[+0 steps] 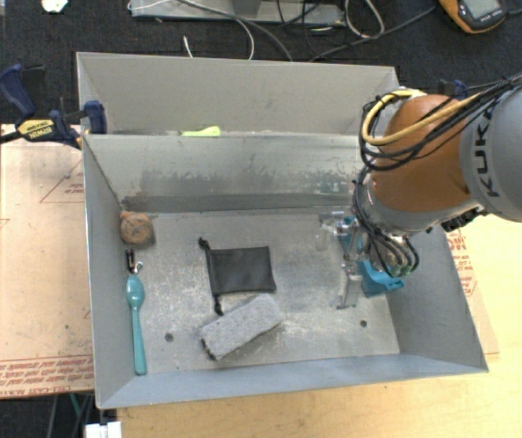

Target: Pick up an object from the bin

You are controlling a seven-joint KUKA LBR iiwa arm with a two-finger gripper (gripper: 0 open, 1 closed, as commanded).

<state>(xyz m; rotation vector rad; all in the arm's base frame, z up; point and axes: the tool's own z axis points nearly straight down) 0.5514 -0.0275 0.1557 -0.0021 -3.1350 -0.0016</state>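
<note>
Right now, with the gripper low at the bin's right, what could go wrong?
The gripper hangs over bare bin floor, apart from every thing; closing here would likely catch nothing. The grey block lies against the black pouch, so lifting one might drag the other. The teal spoon lies close by the left wall, leaving little room for a grasp.

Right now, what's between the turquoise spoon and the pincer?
In the camera view, a black flat pad and a grey block lie between spoon and pincer.

The grey arm (509,158) bears black letters reading "KUK".
</note>
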